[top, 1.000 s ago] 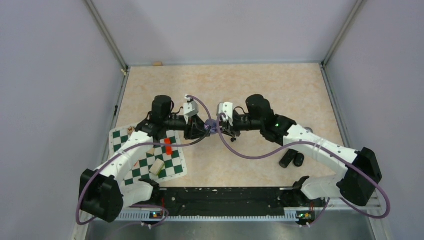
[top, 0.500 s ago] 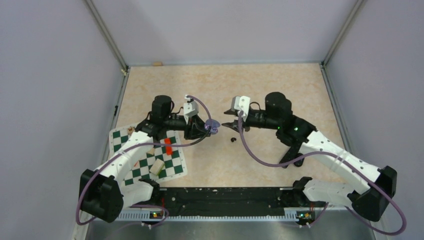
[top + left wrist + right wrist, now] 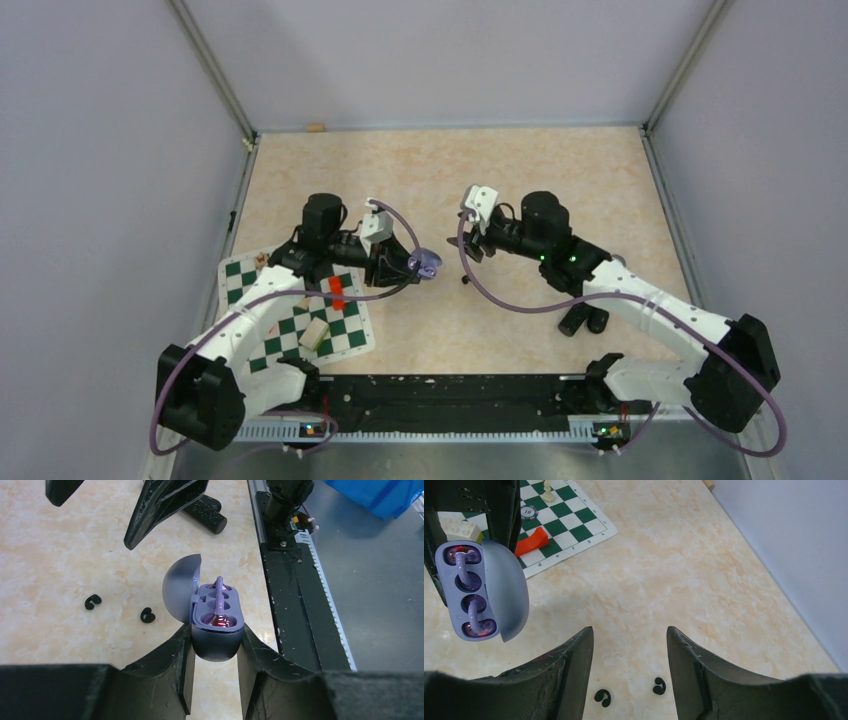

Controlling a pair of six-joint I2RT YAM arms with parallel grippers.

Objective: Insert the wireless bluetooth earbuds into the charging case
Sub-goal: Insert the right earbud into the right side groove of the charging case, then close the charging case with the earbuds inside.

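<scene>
**Case held open, both wells occupied, right tool free**

**Overhead view.** Left of centre, the left gripper (image 3: pixel 417 265) is closed narrowly on the charging case (image 3: pixel 428 264). It appears to hold the case off the table (image 3: pixel 520 170). Just to the right and not touching it, the right gripper (image 3: pixel 467 247) hangs with its jaws parted and nothing between them. A dark speck lies on the table below it: the black curled bits (image 3: pixel 466 281). A chequered mat (image 3: pixel 290 320) at lower left and two black cylinders (image 3: pixel 585 320) at lower right play no part here.

**Left wrist view.** The case sits at centre frame, pinched by its lower body. Its lid (image 3: pixel 181 587) is swung open to the left. Two lilac earbuds lie in the wells, one in the upper well (image 3: pixel 219 585) and one in the lower (image 3: pixel 220 620), with a reddish glow beneath them. The right tool's tips show at the upper left, well apart from the case. The two curled bits lie on the table at the left of the frame.

**Right wrist view.** The right tool's own jaws stand wide and empty at the bottom of the frame. The case is at the left edge with both wells filled. The curled bits lie on the table low in the frame, between the jaws. I cannot tell what they are.

**Finding.** Insertion looks done, or is at the seating check. I cannot tell whether each bud is fully home. In my judgement the next move is for the right tool to come to the outer face of the lid and press it over, while the left tool holds the case steady. A skewed push could twist the case in its pinch.
</scene>
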